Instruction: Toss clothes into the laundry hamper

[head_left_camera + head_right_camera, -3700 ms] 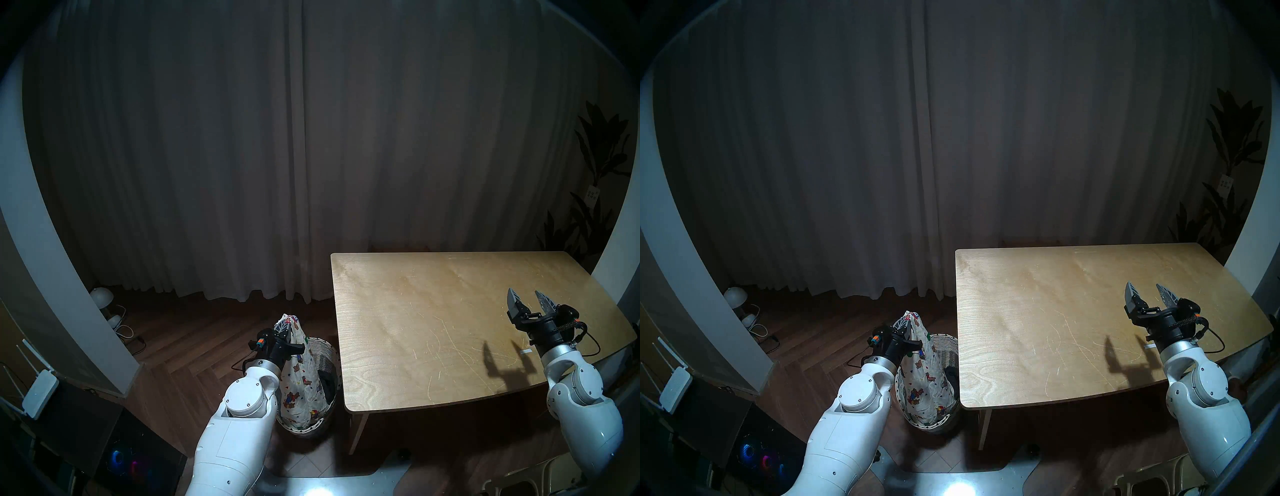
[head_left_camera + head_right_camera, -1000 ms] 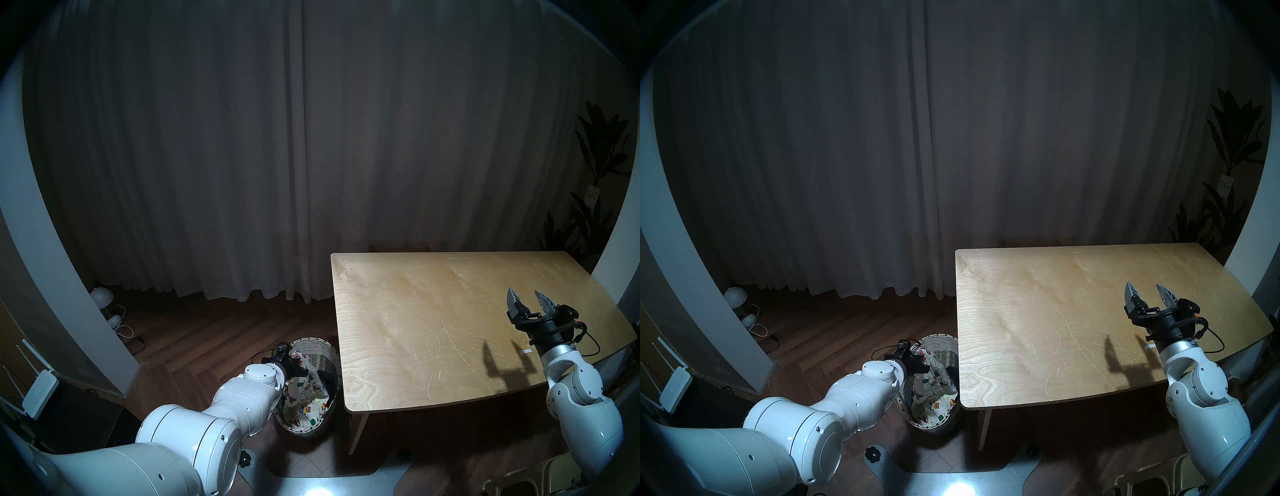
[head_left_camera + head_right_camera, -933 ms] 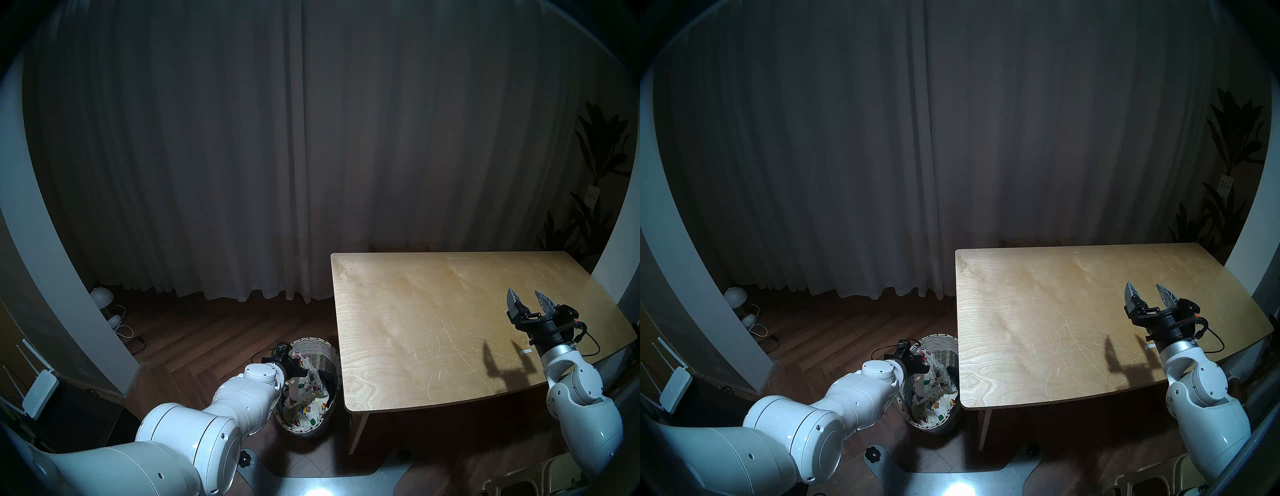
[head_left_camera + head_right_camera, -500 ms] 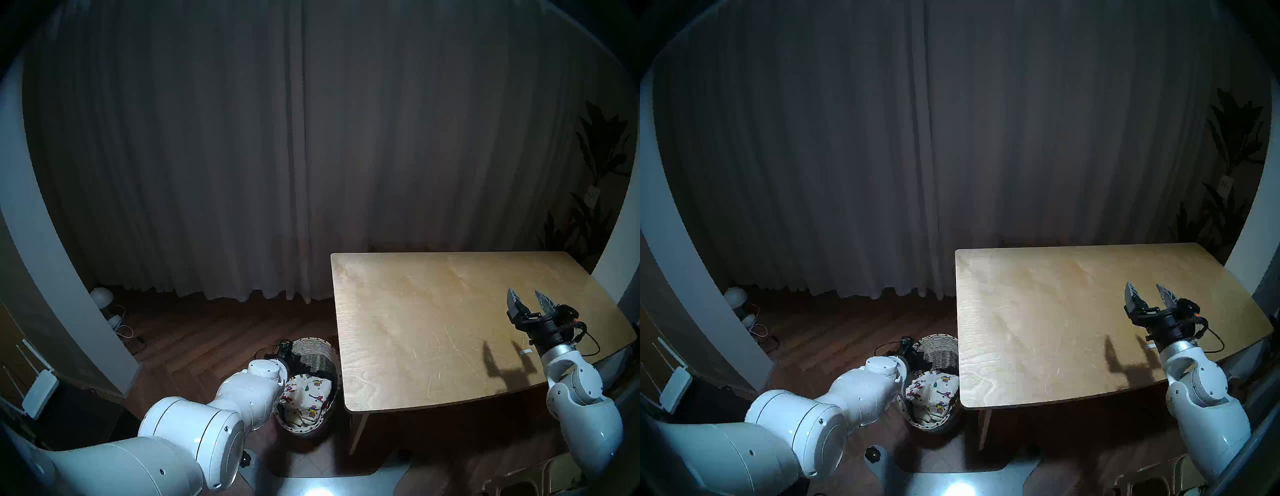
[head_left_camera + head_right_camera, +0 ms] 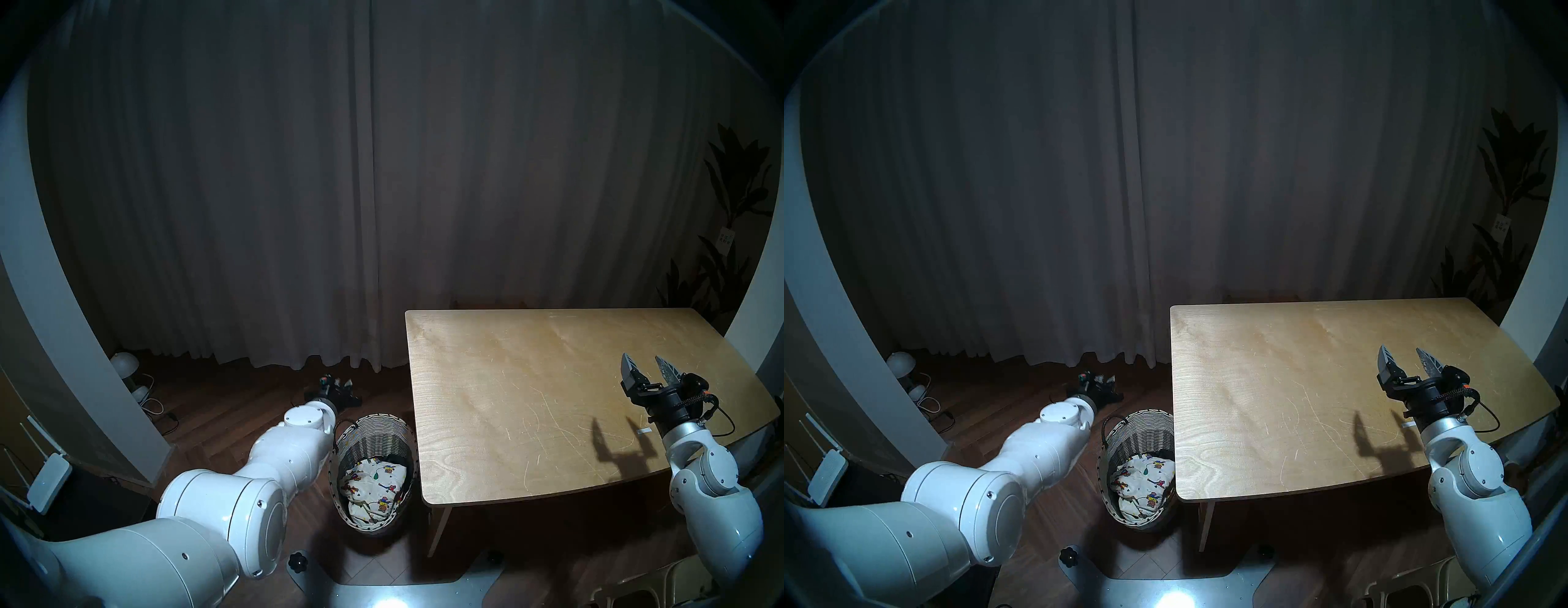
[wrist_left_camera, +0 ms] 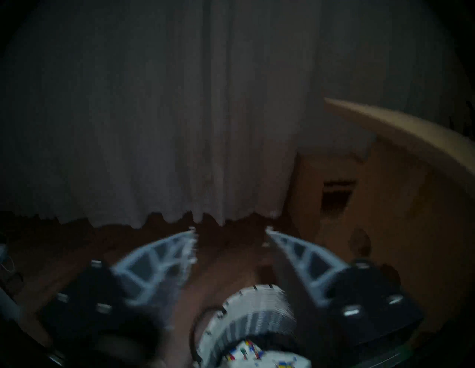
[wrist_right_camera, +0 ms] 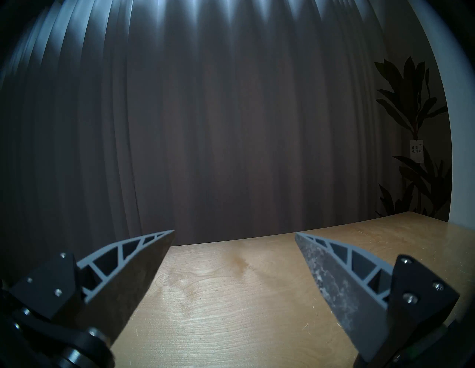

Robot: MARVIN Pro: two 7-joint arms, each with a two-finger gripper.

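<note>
The woven laundry hamper (image 5: 382, 437) stands on the floor beside the table's left edge. A cream garment with colourful prints (image 5: 373, 484) lies crumpled inside it, and a dark garment (image 5: 396, 458) peeks out behind the cream one. My left gripper (image 5: 341, 384) hovers beyond the hamper's far rim, towards the curtain. The blurred left wrist view shows the left gripper (image 6: 231, 231) open and empty, with the hamper (image 6: 252, 313) below it. My right gripper (image 5: 645, 367) hangs open and empty over the right side of the table; its fingers are wide apart in the right wrist view (image 7: 234, 233).
The wooden table (image 5: 530, 403) fills the right half. Dark curtains (image 5: 373, 191) hang behind. A small white lamp (image 5: 125, 363) with cables sits on the floor at the far left, a router (image 5: 46, 479) nearer. A cardboard box (image 6: 359, 205) stands under the table.
My left gripper opened and let go of the cream garment, which dropped into the hamper. The left arm then rose and swung away past the hamper's far rim. The right arm stayed still.
</note>
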